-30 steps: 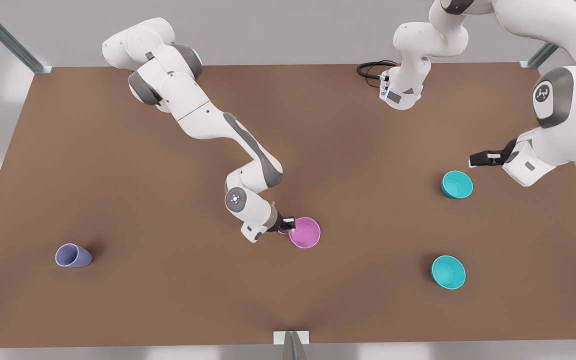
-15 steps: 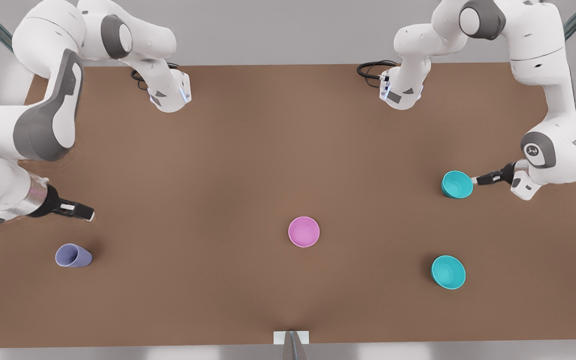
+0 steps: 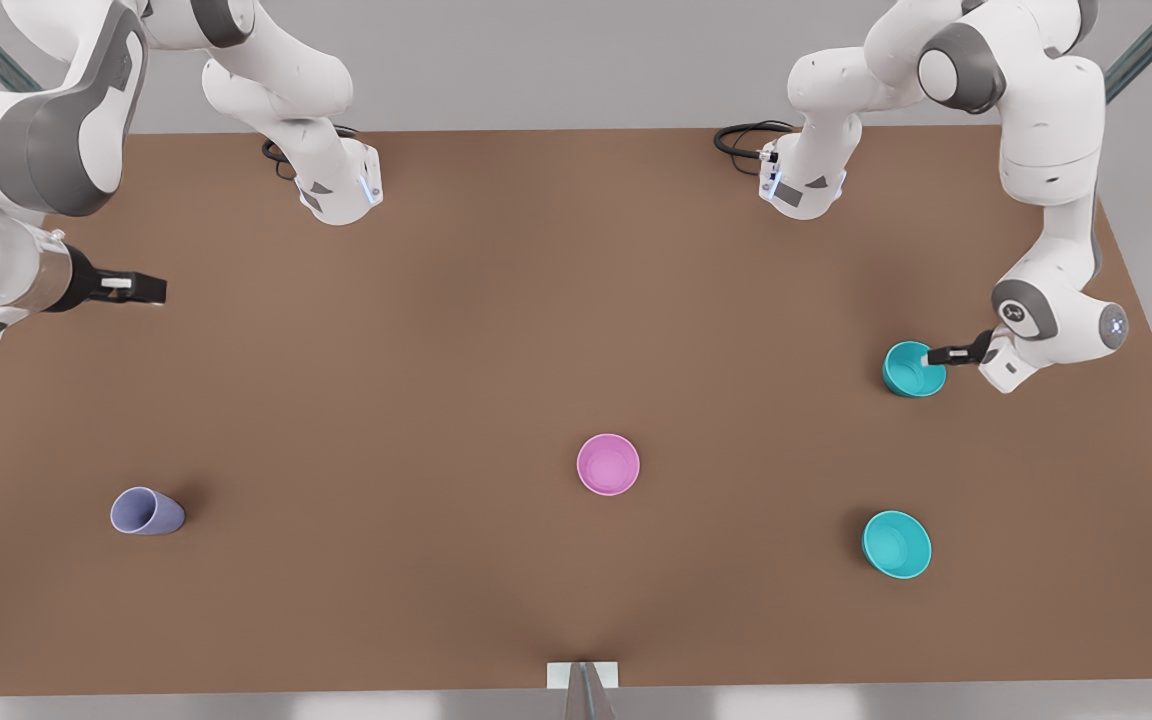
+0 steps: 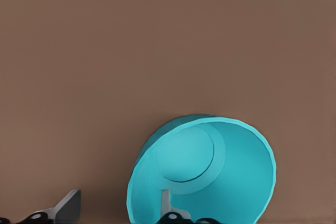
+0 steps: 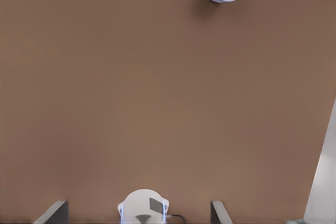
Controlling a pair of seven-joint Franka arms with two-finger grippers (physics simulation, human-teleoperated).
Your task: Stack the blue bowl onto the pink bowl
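The small round turquoise plastic blue bowl (image 3: 913, 369) sits upright, mouth up, near the worktop (image 3: 496, 330) edge on the front view's right. The left gripper (image 3: 934, 356) is at its rim with spread fingers, one finger (image 4: 167, 203) inside the bowl (image 4: 202, 169) and the other (image 4: 65, 206) outside; the wall is not clamped. The magenta-pink plastic pink bowl (image 3: 608, 464) stands mouth up near the worktop's middle, well apart. A second turquoise bowl (image 3: 896, 544) rests nearer the front edge. A lavender-blue tapered cup (image 3: 146, 511) stands upright, mouth up. The right gripper (image 3: 141, 289) waits with fingers spread, holding nothing.
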